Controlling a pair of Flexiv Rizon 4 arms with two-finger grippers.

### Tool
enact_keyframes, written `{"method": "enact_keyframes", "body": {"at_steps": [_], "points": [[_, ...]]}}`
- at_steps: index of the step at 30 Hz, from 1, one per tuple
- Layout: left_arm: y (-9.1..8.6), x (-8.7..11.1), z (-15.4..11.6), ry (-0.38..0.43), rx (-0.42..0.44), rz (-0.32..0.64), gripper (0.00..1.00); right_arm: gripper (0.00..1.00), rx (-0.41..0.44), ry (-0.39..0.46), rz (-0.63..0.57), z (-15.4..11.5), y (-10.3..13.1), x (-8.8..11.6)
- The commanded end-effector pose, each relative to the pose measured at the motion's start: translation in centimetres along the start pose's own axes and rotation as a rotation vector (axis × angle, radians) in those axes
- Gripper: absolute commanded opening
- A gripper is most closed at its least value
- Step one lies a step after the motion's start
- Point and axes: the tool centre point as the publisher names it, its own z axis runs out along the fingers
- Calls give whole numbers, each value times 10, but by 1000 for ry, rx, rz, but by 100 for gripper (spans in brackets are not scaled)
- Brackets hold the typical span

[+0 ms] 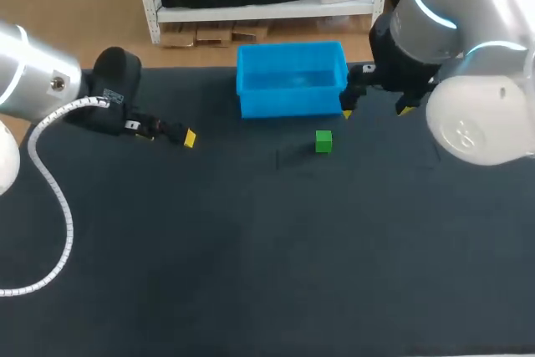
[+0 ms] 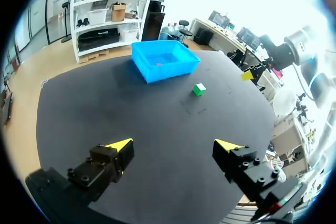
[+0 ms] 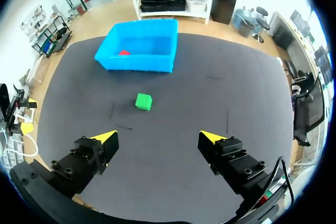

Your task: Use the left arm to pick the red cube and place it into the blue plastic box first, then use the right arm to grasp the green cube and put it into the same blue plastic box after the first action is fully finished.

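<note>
Table: a big table (image 1: 251, 290) with a dark, almost black top. It fills most of the head view.
Top: flat and plain, the same dark colour all over.
Far edge: it runs straight across in the head view.
Short lines: a few thin short lines (image 3: 113, 109) are on the top near the middle. They are faint.
Other line: one more thin line (image 3: 227, 120) sits well apart from them.

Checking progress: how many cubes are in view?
2: the red cube lies inside the blue box; the green cube sits on the table, apart from it.
</note>
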Motion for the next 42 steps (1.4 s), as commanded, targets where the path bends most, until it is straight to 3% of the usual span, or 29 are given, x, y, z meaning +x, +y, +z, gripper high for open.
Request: {"method": "enact_keyframes", "body": {"at_steps": [1, 3, 8, 17, 24, 32, 42], "points": [[1, 2, -1, -6, 6, 2, 100, 100, 4, -5, 2, -1, 0, 2], [1, 2, -1, -6, 6, 2, 100, 100, 4, -5, 2, -1, 0, 2], [1, 2, -1, -6, 6, 2, 100, 100, 100, 85, -5, 9, 5, -8], [1, 2, -1, -6, 6, 2, 100, 100, 76, 179, 86, 33, 5, -25], [1, 2, -1, -6, 6, 2, 100, 100, 30, 151, 97, 47, 22, -32], [1, 2, -1, -6, 6, 2, 100, 100, 44, 185, 75, 66, 47, -31], [1, 2, -1, -6, 6, 2, 100, 100, 79, 177, 78, 94, 58, -27]]}}
